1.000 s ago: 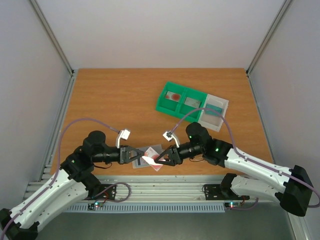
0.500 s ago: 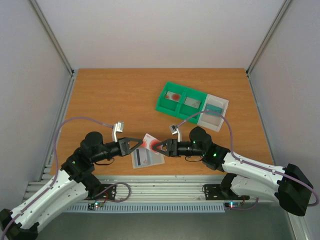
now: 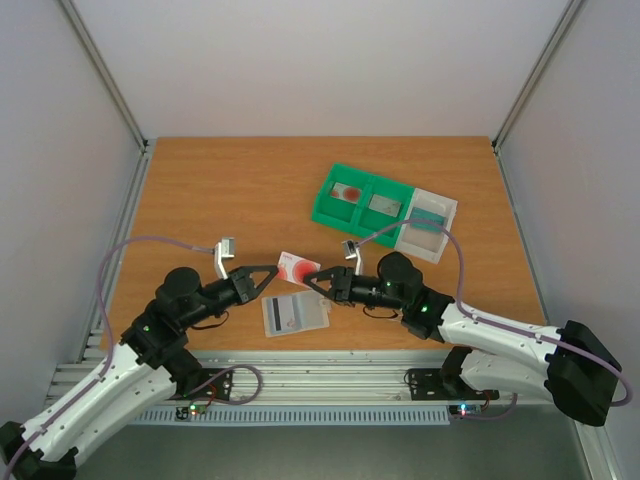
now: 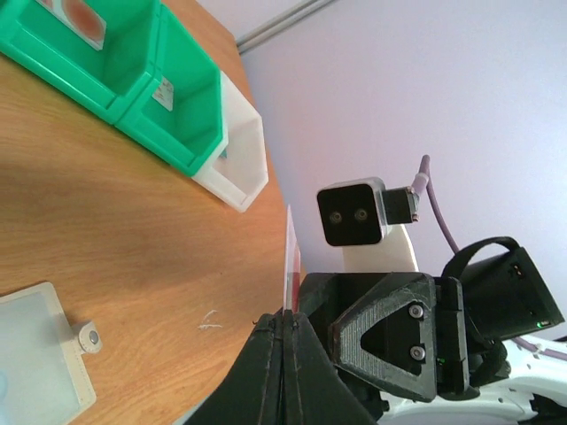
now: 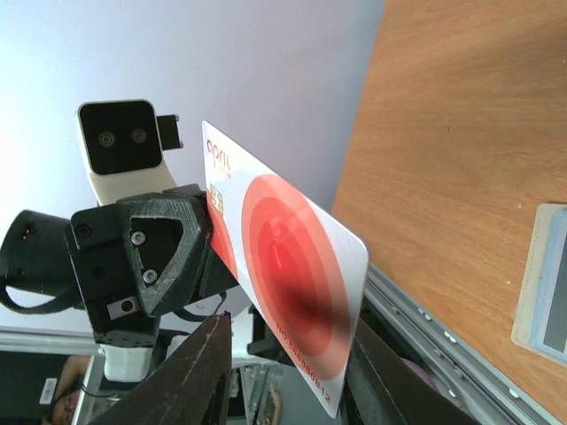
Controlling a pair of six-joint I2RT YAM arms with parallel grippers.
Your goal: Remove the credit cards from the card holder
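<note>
The left fingers (image 4: 270, 376) pinch one end of the red-and-white card (image 5: 292, 266), up in the air. The right fingers (image 5: 199, 372) stand apart around its other end; squeezing or not, I cannot tell. The card holder (image 3: 295, 313) lies below them.

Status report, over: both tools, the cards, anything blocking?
Left tool shut on red-circle card, held in air. Right tool flanks it, grip unclear. On table: pale card on card holder. Nothing in the way seen.
</note>
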